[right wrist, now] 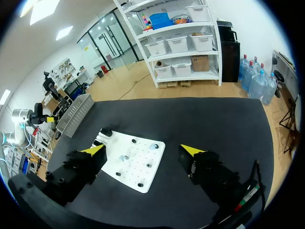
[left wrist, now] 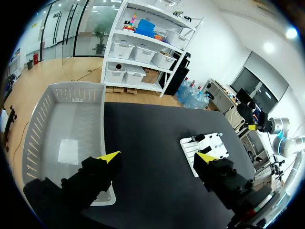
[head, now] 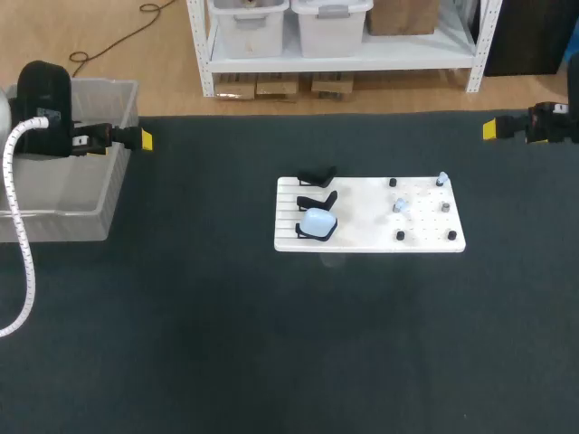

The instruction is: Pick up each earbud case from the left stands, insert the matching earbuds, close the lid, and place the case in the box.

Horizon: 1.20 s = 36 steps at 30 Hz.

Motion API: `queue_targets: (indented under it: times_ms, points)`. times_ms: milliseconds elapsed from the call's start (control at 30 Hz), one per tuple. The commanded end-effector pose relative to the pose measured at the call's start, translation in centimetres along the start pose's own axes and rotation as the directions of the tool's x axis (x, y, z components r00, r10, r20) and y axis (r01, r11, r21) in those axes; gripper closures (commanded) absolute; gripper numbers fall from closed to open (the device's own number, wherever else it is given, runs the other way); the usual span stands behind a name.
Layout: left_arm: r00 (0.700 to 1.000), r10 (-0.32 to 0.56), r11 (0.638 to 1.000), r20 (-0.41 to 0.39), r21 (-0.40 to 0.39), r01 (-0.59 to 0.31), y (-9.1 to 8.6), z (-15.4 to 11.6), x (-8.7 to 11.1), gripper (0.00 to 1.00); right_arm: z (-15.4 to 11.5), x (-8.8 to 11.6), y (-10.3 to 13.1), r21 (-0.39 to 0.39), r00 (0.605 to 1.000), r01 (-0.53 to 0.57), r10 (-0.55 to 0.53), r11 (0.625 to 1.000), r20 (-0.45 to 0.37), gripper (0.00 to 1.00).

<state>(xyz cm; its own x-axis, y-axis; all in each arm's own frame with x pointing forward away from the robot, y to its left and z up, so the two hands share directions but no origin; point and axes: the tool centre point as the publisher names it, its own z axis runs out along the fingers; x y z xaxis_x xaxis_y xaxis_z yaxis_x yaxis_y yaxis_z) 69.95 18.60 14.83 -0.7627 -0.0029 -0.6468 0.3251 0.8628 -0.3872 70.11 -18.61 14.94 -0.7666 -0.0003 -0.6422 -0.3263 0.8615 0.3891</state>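
- Black desk (head: 271, 344) carries a white board (head: 362, 237) near its middle and a grey see-through box (head: 109, 194) at its left edge.
- Three black stands (head: 317, 175) sit in a row on the board's slotted left end.
- A pale blue case (head: 317, 222), lid shut, rests on the stand nearest the robot.
- On the board's right part, two small pale earbuds (head: 442, 178) stand apart from each other, one at the far right corner and one near the middle. They are too small to tell more.
- Dark pegs (head: 400, 236) dot the same part of the board.
- The left fingers (head: 145, 140) hang over the box's far right corner, well apart from the board.
- In the left wrist view the left fingers (left wrist: 108, 160) stand wide apart with nothing between them. The box (left wrist: 45, 114) lies under and ahead of one finger, and the board (left wrist: 209, 147) lies just beyond the other.
- The right fingers (head: 489, 128) sit at the desk's far right edge, also well apart from the board.
- In the right wrist view the right fingers (right wrist: 192, 150) are spread wide and hold nothing. The board (right wrist: 136, 174) lies ahead, between them and nearer one finger.
- The box (right wrist: 76, 107) shows far beyond the board in that view.
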Motion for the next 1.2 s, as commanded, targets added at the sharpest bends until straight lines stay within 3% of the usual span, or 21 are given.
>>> queue_targets:
  times_ms: [33, 967, 1200]
  points:
    - [1.0, -0.001, 1.0, -0.004, -0.005, 0.001, -0.1, 0.0, -0.1, 0.0, 0.0, 0.0, 0.0, 0.002, 1.0, 0.0, 0.0, 1.0, 0.0, 0.0]
    - [1.0, -0.001, 1.0, -0.004, -0.005, 0.001, -0.1, 0.0, -0.1, 0.0, 0.0, 0.0, 0.0, 0.002, 1.0, 0.0, 0.0, 1.0, 0.0, 0.0]
    - [0.993, 0.12, 0.987, 0.01, 0.11, -0.12, -1.3, -0.3, -0.3, 0.0, 0.0, 0.0, 0.0, 0.002, 1.0, 0.0, 0.0, 1.0, 0.0, 0.0]
